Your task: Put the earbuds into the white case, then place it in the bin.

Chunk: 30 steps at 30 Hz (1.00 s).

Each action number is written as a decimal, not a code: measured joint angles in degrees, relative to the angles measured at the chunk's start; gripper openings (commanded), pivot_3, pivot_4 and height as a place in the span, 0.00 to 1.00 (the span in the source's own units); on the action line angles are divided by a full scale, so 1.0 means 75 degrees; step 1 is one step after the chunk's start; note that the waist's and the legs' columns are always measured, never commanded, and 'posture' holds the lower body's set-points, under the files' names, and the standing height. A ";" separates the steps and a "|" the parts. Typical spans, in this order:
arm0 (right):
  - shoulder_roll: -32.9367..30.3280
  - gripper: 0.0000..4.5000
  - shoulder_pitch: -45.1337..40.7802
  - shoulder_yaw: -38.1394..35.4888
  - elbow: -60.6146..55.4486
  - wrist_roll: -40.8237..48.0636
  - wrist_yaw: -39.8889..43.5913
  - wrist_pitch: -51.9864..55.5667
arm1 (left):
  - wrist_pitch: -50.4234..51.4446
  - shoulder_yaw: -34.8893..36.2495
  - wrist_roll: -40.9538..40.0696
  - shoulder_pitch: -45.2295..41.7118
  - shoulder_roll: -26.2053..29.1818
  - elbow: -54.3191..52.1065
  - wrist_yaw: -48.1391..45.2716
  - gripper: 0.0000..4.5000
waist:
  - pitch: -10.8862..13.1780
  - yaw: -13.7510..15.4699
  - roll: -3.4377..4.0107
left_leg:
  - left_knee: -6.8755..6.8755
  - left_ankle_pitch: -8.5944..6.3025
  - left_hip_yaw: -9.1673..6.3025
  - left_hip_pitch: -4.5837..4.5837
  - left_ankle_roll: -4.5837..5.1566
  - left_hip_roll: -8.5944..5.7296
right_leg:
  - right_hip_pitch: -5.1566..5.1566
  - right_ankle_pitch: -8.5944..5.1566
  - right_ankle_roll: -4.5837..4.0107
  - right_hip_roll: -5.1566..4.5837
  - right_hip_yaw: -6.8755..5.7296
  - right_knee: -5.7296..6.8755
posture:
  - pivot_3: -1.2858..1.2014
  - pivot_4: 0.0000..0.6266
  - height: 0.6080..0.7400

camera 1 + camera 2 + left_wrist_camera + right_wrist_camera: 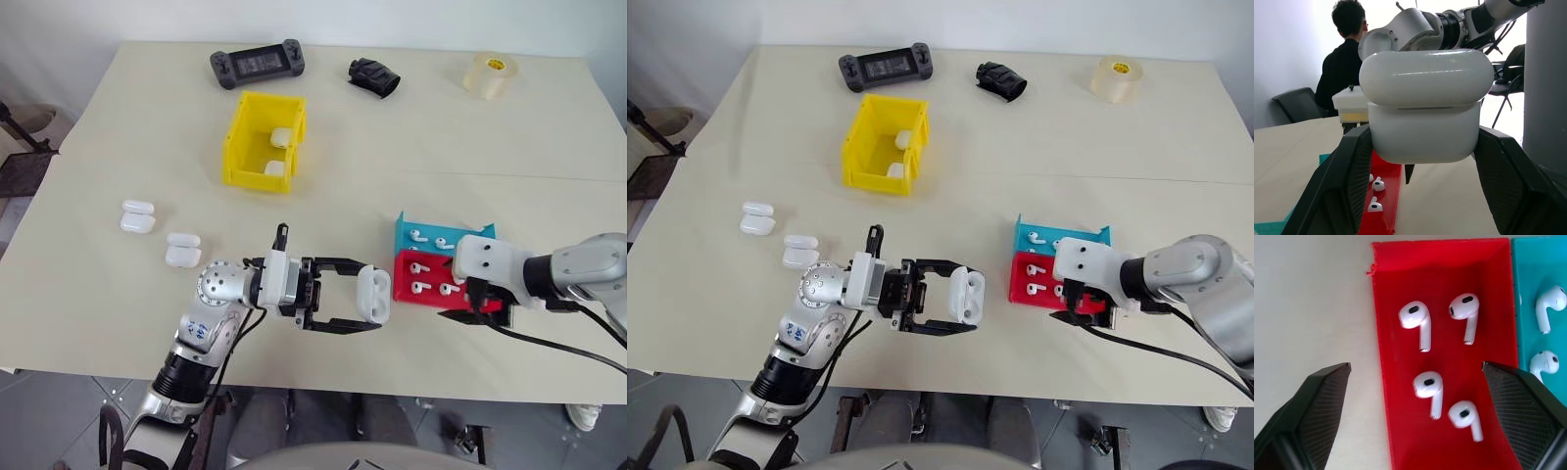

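Between ribbed black left fingers (364, 297), pinched glossy pebble-like white case (373, 294), right fingers (1415, 396) spread over stemmed earbuds (1428, 391)

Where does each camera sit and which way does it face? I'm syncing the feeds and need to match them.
Head, both eyes: look forward and down over the table; both arms show, left tool gripping the white case, right tool over the red tray.
Left wrist: looks along its fingers at the clamped case, a seated person beyond.
Right wrist: looks down between its open fingers at earbuds in the red tray.
Shared: red tray with earbuds.
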 measured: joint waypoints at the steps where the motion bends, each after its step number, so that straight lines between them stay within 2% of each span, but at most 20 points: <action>1: 0.0067 1.00 -0.0071 0.0120 0.0040 -0.0081 0.0034 0.0014 | 0.0003 -0.0001 -0.0004 -0.0001 -0.0010 0.0002 -0.0001 0.61 | 0.0000 -0.0003 0.0000 | -0.0002 0.0000 0.0000 -0.0001 0.0000 0.0001 | -0.0002 0.0000 0.0000 0.0001 0.0000 0.0000 | 0.52 0.24 1.00; 12: 0.0114 1.00 -0.0171 0.0356 0.0258 -0.0635 0.0508 -0.0023 | -0.0065 -0.0001 -0.0008 0.0000 -0.0012 0.0007 -0.0003 0.61 | 0.0000 -0.0006 0.0001 | -0.0003 0.0000 0.0001 0.0000 0.0000 0.0002 | -0.0003 0.0000 0.0000 0.0001 -0.0001 0.0003 | 0.52 0.24 1.00; 15: 0.0138 0.86 -0.0188 0.0356 0.0332 -0.0706 0.0603 -0.0043 | -0.0077 -0.0001 -0.0007 0.0001 -0.0007 0.0014 -0.0005 0.61 | 0.0000 -0.0006 0.0001 | -0.0004 0.0000 0.0001 0.0000 0.0000 0.0002 | -0.0003 0.0000 0.0000 0.0001 -0.0001 0.0002 | 0.52 0.24 1.00; 18: 0.0240 0.64 -0.0265 0.0356 0.0476 -0.0813 0.0660 -0.0062 | -0.0087 -0.0002 -0.0005 0.0003 -0.0006 0.0033 -0.0005 0.61 | 0.0000 -0.0006 0.0001 | -0.0004 0.0000 0.0002 0.0000 0.0000 0.0002 | -0.0004 0.0000 0.0001 0.0001 -0.0001 0.0002 | 0.52 0.24 1.00; 29: 0.0452 0.64 -0.0423 0.0379 0.0553 -0.1118 0.0861 -0.0207 | -0.0087 -0.0011 0.0007 0.0022 -0.0004 0.0032 0.0007 0.61 | 0.0000 -0.0004 0.0001 | -0.0003 0.0000 0.0001 0.0000 0.0000 0.0001 | -0.0004 0.0000 0.0001 0.0001 -0.0001 0.0003 | 0.52 0.24 1.00; 30: 0.0466 0.60 -0.0428 0.0379 0.0554 -0.1136 0.0875 -0.0207 | -0.0087 -0.0012 0.0007 0.0022 -0.0004 0.0032 0.0007 0.61 | 0.0000 -0.0005 0.0001 | -0.0003 0.0000 0.0001 0.0000 0.0000 0.0001 | -0.0004 0.0000 0.0001 0.0001 -0.0001 0.0004 | 0.52 0.24 1.00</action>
